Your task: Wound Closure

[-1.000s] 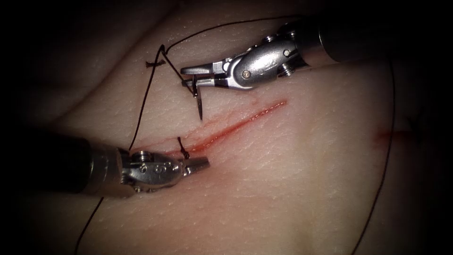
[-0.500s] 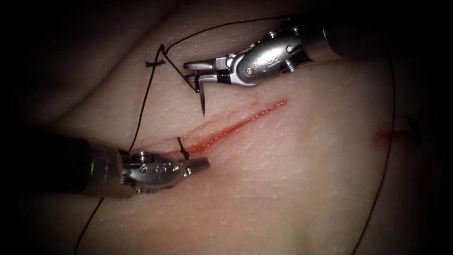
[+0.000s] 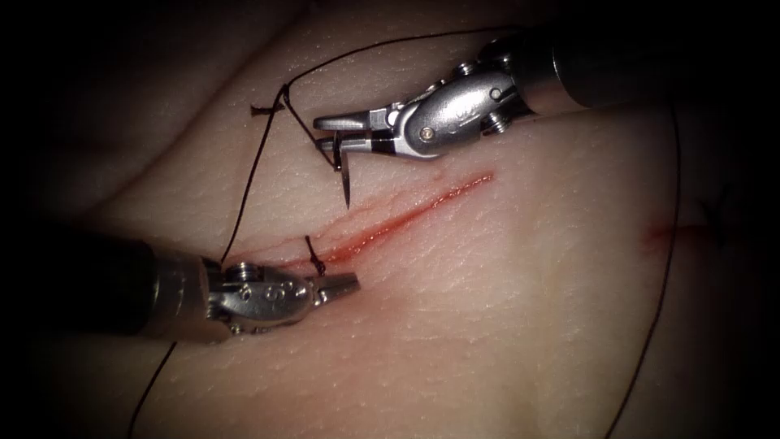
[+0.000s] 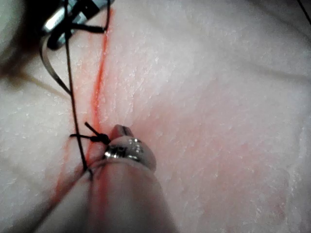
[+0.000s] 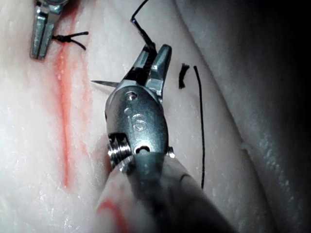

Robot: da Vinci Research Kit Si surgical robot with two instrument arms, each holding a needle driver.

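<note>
Two tools over tissue (image 3: pixel 504 309). Right tool (image 3: pixel 335 134) jaws clamp the needle (image 3: pixel 345 179) near its thread end; point hangs free above the cut (image 3: pixel 406 218), its left side, not in tissue. Left tool (image 3: pixel 345 284) jaws closed, holding nothing, beside the knot (image 3: pixel 318 262). Needle judged stiff, slippery, best gripped mid-curve; thread (image 3: pixel 252 175) limp.

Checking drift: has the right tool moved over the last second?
Barely: the right tool, holding the needle, rose slightly and came back, measured against the cut.
</note>
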